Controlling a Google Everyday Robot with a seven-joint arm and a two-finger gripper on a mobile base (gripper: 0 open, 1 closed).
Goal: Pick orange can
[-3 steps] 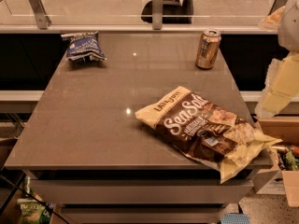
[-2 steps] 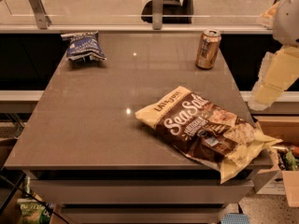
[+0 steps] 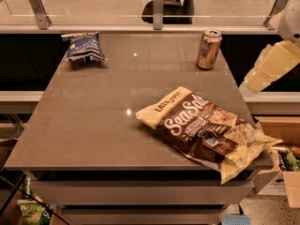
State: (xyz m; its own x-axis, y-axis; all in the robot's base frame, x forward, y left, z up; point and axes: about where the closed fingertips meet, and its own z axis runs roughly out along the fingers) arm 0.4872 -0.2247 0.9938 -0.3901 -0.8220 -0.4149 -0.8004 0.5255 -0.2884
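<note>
Grey bench: smooth glossy top with two light spots reflected in it; three things lie on it.
Cut off: the claw runs out past the right edge of view. The chair behind the glass rail loses its top. The cardboard box at the lower right is only partly seen.
Hard to make out: the pale markings on the orange can and the print on the blue bag.
Can, position: upright at the far right corner of the bench, silver top showing, well apart from both bags.
Blue bag: small, lying flat at the far left corner.
Brown bag: large, lettered "Sea Salt", lying near the right front. Its cream end droops over the bench corner.
Since a moment ago: the can and both bags have not moved. The claw has turned and moved a little way level, its height about the same.
Claw: pale cream, off the bench's right side. It is to the right of the can and not touching it. Wide or narrow, I cannot tell.
</note>
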